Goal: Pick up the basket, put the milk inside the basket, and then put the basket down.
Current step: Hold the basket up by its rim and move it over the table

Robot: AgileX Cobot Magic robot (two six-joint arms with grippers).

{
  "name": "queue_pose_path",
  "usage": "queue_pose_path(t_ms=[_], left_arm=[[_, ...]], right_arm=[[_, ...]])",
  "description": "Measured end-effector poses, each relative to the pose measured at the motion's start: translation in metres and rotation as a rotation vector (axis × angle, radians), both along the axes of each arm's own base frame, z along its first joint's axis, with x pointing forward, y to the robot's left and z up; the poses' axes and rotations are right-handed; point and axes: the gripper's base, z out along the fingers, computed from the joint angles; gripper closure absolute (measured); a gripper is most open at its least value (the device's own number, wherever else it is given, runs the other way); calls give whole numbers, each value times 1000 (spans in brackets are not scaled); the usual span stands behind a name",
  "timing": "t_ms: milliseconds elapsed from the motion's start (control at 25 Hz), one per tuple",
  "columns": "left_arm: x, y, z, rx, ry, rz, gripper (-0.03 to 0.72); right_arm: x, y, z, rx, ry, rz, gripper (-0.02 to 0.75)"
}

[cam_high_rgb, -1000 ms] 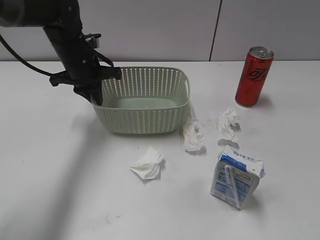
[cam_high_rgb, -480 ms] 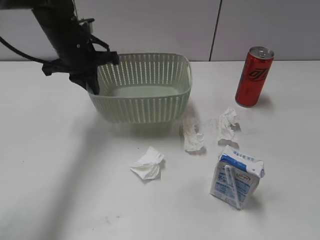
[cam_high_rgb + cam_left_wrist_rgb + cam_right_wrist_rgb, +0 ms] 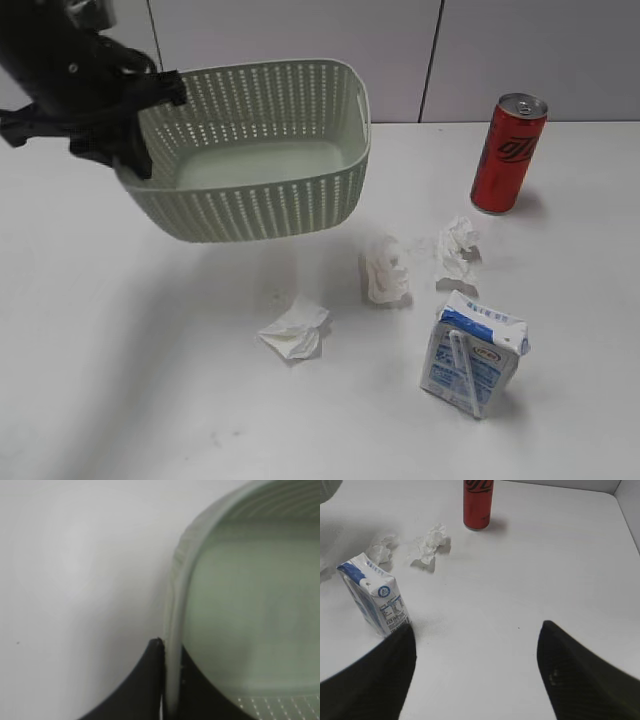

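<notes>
The left gripper (image 3: 135,125), clamped on the left rim of the pale green perforated plastic basket (image 3: 260,170), has lifted it off the white surface (image 3: 150,380). The right gripper (image 3: 475,665) hangs open near the blue-white milk carton (image 3: 475,358), standing near right, so loading comes next.

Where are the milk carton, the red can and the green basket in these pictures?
milk carton (image 3: 474,357): exterior view, on its front face.
red can (image 3: 508,153): exterior view, on the middle of its side.
green basket (image 3: 255,208): exterior view, on its perforated front wall.
</notes>
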Motion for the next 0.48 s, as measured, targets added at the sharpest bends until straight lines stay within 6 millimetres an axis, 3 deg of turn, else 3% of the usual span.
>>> queue_pose_path(t_ms=[160, 480], left_arm=[[-20, 9, -17, 34, 46, -4, 689], [-23, 10, -23, 47, 66, -11, 689]], right_arm=[[2, 6, 16, 22, 32, 58, 147], [53, 27, 17, -46, 248, 324, 147]])
